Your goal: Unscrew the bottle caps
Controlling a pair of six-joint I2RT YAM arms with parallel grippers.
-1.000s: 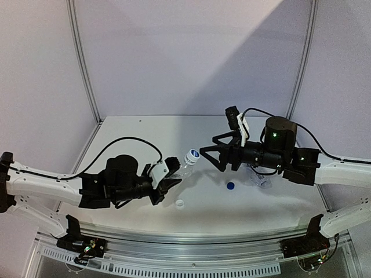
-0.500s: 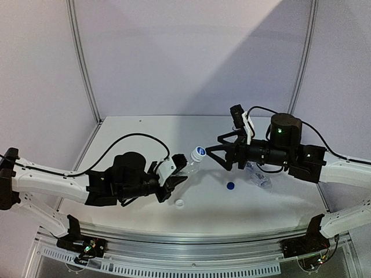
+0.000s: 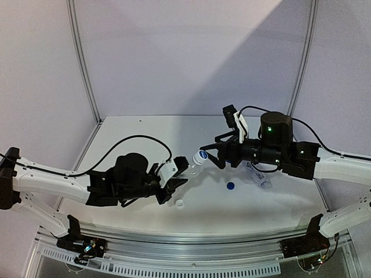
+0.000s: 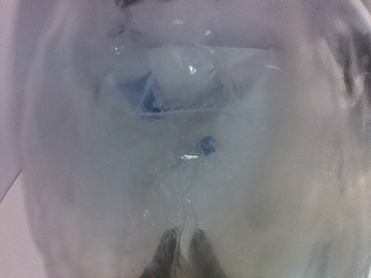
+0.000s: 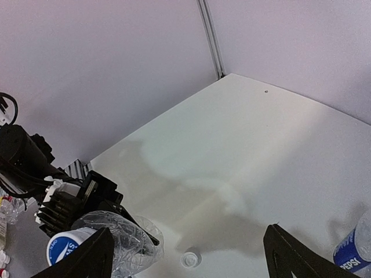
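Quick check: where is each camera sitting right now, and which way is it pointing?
Top external: above and behind the arm bases, looking down on the table; both arms show, left gripper clamping the held bottle, right gripper open near its cap.
Left wrist: on the left arm, staring into the held bottle; all blur.
Right wrist: on the right arm, looking over the table toward the left arm; its spread fingers frame the bottom.
Shared: top and right wrist both show the held bottle and loose white cap.

Left wrist view — held bottle (image 4: 185, 139) blurred, fills frame; labelled bottle (image 5: 355, 250) cut off.
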